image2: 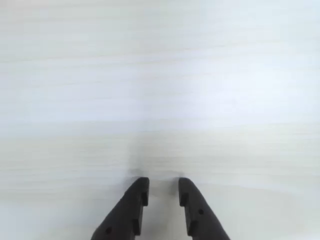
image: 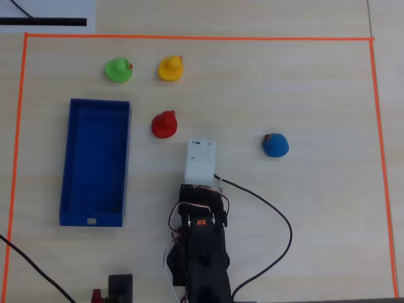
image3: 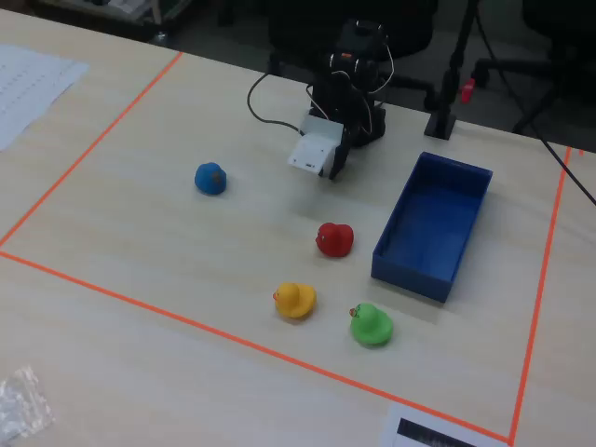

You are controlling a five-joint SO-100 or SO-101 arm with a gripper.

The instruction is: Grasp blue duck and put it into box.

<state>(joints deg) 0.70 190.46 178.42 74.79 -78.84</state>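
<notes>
The blue duck sits alone on the pale wooden table, right of the arm in the overhead view and left of it in the fixed view. The box is a long blue tray, empty, left of the arm in the overhead view and at the right in the fixed view. My gripper shows two black fingers with a small gap, nothing between them, over bare table. In the overhead view the white wrist block hides the fingers. The gripper is well apart from the duck.
A red duck lies just up-left of the wrist block. A yellow duck and a green duck sit further back. Orange tape frames the work area. A black cable loops right of the arm base.
</notes>
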